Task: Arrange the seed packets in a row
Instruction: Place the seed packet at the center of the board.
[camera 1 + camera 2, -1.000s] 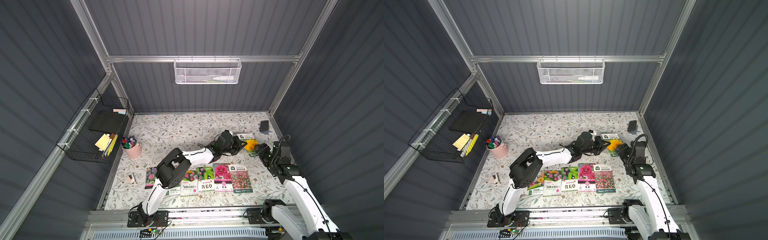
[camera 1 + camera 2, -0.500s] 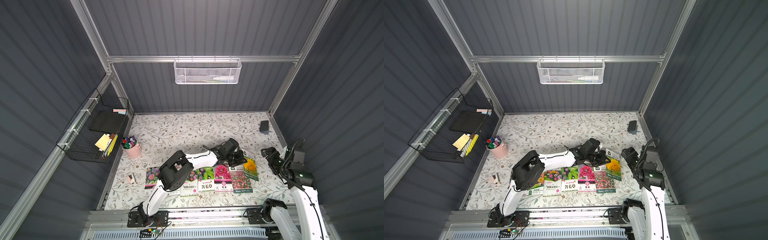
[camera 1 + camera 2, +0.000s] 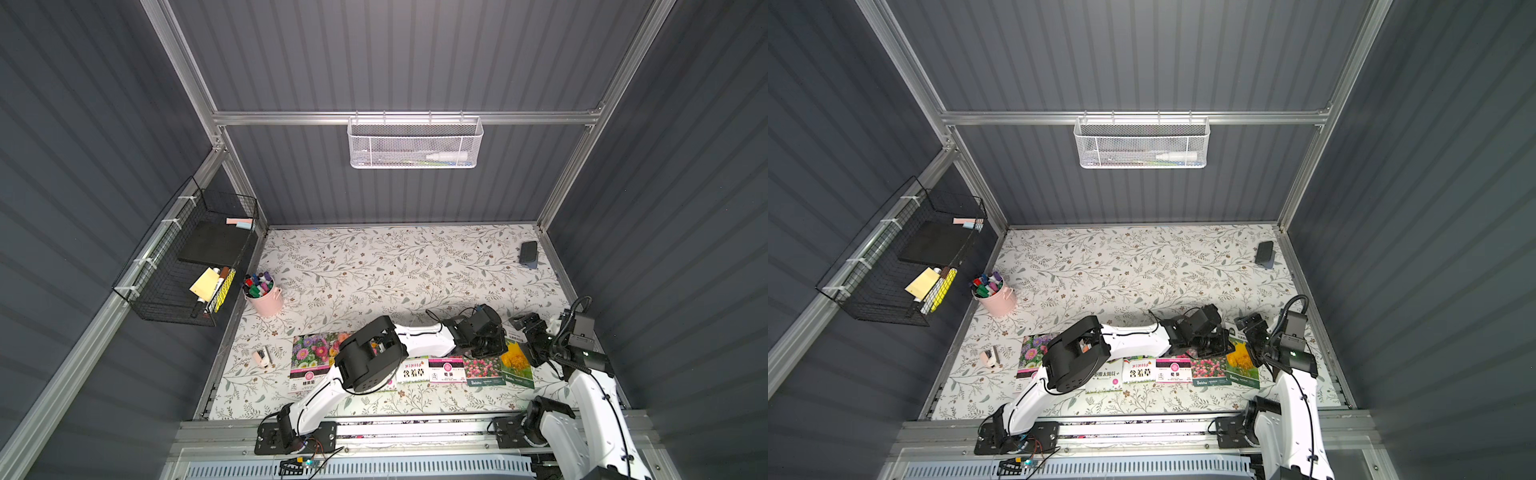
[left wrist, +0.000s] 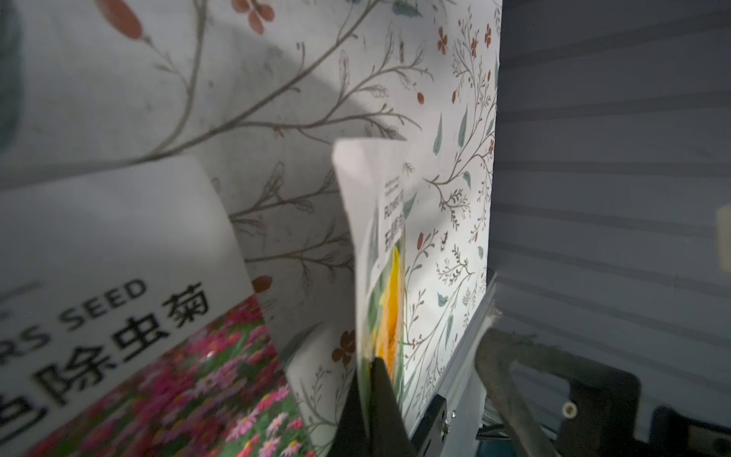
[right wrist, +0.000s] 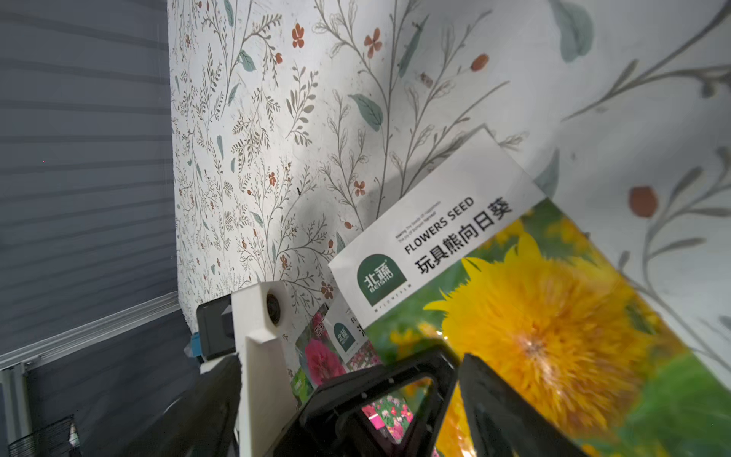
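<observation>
- While the left gripper (image 3: 484, 348) is clamped on the sunflower packet (image 3: 515, 365), its jaws are pressed together with only the packet's thin edge between them. The left wrist view shows this clearly (image 4: 370, 368).
- From that wrist view the sunflower packet (image 4: 389, 300) appears edge-on and slightly curled, rising out of the pinch.
- In both top views the sunflower packet (image 3: 1241, 361) sits at the right end of the row, a little skewed, just beside the pink-field packet (image 3: 482, 370).
- Whether its gripped end is lifted off the table (image 3: 374, 270) cannot be told.
- Right gripper (image 3: 528, 327) is just beside the sunflower packet's far right corner, jaws spread apart and holding nothing.
- In the right wrist view, one dark finger (image 5: 498, 399) overlaps the yellow bloom on the packet (image 5: 534, 336). Contact is unclear.
- The other seed packets (image 3: 411, 372) lie flat, side by side along the front of the table.
- Mixed-bloom packet (image 3: 311, 353) is at the left end of the row.
- Left arm (image 3: 365, 361) reaches across the middle of the row and hides part of it.
</observation>
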Controlling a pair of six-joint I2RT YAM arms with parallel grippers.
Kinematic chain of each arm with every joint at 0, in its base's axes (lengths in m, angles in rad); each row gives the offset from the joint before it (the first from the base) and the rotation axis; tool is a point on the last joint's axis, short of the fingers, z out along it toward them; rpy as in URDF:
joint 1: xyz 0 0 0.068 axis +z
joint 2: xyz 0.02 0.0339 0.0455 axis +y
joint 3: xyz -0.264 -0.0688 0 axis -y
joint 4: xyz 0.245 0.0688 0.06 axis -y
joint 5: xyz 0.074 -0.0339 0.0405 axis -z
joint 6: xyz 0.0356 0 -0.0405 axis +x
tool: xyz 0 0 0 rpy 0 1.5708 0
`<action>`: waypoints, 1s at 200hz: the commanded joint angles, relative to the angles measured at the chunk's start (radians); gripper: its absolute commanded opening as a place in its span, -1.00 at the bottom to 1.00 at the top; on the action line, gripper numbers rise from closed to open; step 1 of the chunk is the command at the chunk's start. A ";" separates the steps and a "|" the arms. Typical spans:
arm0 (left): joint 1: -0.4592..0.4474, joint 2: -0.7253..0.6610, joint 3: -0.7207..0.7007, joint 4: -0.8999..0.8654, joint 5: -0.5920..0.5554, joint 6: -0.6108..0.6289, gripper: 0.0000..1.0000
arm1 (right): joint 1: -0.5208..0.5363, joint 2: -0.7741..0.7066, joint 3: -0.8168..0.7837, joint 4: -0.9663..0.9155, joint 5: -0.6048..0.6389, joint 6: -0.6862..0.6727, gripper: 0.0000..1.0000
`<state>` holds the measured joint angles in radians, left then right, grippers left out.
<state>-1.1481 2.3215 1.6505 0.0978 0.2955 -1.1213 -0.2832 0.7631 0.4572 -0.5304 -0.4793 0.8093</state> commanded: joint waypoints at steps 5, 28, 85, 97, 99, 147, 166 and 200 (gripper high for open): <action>-0.017 -0.025 -0.036 0.033 -0.160 0.027 -1.00 | -0.019 0.010 -0.011 0.038 -0.055 0.038 0.77; -0.028 -0.033 -0.038 0.027 -0.207 0.042 -1.00 | -0.045 0.022 -0.028 0.035 -0.053 0.038 0.76; -0.044 0.015 0.022 0.017 -0.211 0.010 -1.00 | -0.073 0.054 -0.076 0.065 -0.063 0.057 0.76; -0.048 0.024 0.037 0.014 -0.208 0.009 -1.00 | -0.074 0.061 -0.085 0.070 -0.064 0.057 0.76; -0.048 0.026 0.041 0.012 -0.207 0.009 -1.00 | -0.075 0.061 -0.088 0.072 -0.062 0.057 0.76; -0.051 0.064 0.091 -0.001 -0.179 -0.017 -1.00 | -0.083 0.093 -0.118 0.133 -0.054 0.075 0.77; -0.053 0.064 0.089 -0.008 -0.179 -0.018 -1.00 | -0.088 0.103 -0.117 0.141 -0.044 0.074 0.77; -0.056 0.072 0.105 -0.026 -0.164 -0.025 -0.53 | -0.094 0.106 -0.115 0.156 -0.027 0.083 0.77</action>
<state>-1.1923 2.3680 1.7191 0.0967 0.1131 -1.1431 -0.3721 0.8646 0.3489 -0.3943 -0.5247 0.8719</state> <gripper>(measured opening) 0.173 0.882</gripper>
